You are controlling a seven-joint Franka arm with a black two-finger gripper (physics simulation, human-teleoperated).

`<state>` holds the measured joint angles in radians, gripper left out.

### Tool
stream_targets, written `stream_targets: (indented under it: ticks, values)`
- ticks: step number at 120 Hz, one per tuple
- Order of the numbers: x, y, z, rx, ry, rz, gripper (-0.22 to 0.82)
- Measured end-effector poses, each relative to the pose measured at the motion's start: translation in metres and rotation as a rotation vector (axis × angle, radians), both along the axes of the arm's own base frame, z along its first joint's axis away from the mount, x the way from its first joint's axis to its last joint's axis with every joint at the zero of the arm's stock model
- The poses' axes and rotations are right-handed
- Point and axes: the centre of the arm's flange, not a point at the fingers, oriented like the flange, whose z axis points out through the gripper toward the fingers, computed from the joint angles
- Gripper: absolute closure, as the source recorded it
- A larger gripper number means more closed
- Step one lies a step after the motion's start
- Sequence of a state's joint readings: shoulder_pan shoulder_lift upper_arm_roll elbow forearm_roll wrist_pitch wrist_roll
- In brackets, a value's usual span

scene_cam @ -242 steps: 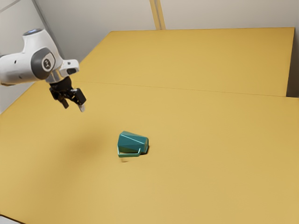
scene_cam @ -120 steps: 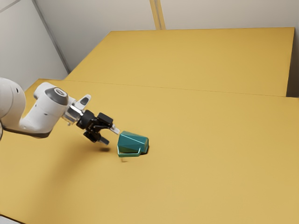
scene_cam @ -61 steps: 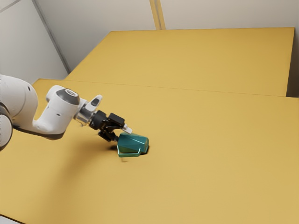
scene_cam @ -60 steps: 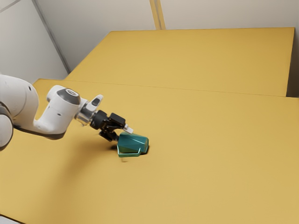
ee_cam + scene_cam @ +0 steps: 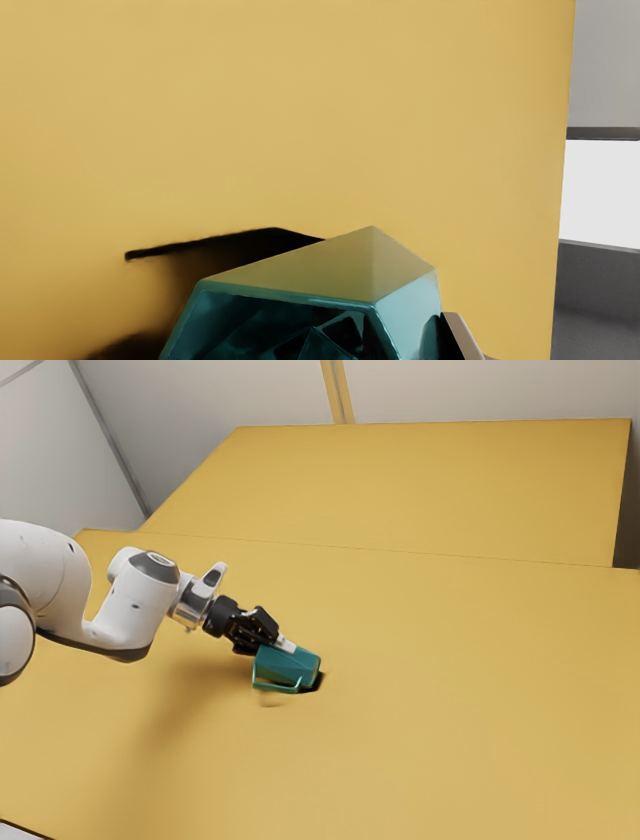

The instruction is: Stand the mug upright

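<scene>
From where I stand, a teal faceted mug (image 5: pixel 288 666) lies tipped on its side over a yellow bench (image 5: pixel 430 710), mouth toward the white arm (image 5: pixel 137 605), base toward the exterior view's right. Its base end looks slightly raised above a dark shadow (image 5: pixel 318 683). The black hand (image 5: pixel 271 649) appears clamped on the mug at the mouth end: one finger (image 5: pixel 463 336) lies against the outside, while the other goes out of sight there, so how well it bears I cannot tell

The likeliest trouble is a slip or a swivel – the hold is at one end, leaving the base unsupported, and the flat facets might give a fingertip only a narrow seat. If the base swings down on its own, the mug could roll out sideways. The handle (image 5: pixel 277 688) juts out low and could catch the bench as the mug is turned. Let go while the base is still slanted, it would probably rock on one edge and topple – the mouth must be uppermost and the base flat first
</scene>
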<state>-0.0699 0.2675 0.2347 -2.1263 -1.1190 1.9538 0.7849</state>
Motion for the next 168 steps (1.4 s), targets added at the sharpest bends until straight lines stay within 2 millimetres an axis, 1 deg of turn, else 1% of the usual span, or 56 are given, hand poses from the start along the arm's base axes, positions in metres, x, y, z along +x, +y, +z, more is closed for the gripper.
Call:
stream_targets:
  ticks: [15, 52, 60, 68, 76, 90, 100, 104, 117, 131, 144, 155, 168]
  values:
    - [0.001, -0.010, 0.005, -0.006, -0.004, -0.011, 0.73]
    - [0.003, -0.037, 0.036, -0.007, -0.043, -0.053, 0.77]
    - [0.007, -0.035, 0.052, 0.021, -0.068, -0.074, 0.77]
    - [0.012, -0.028, 0.068, 0.067, -0.090, -0.105, 0.77]
    - [0.021, -0.024, 0.086, 0.132, -0.119, -0.151, 0.77]
    - [0.041, -0.039, 0.122, 0.289, -0.185, -0.288, 0.78]
    - [0.051, -0.052, 0.140, 0.430, -0.210, -0.394, 0.78]
    - [0.053, -0.056, 0.144, 0.487, -0.211, -0.432, 0.78]
    - [0.056, -0.071, 0.138, 0.637, -0.180, -0.532, 0.78]
    - [0.060, -0.078, 0.114, 0.735, -0.121, -0.582, 0.78]
    - [0.069, -0.089, 0.105, 0.835, -0.109, -0.630, 0.78]
    - [0.079, -0.092, 0.095, 0.906, -0.121, -0.649, 0.78]
    - [0.089, -0.093, 0.082, 0.952, -0.158, -0.637, 0.78]
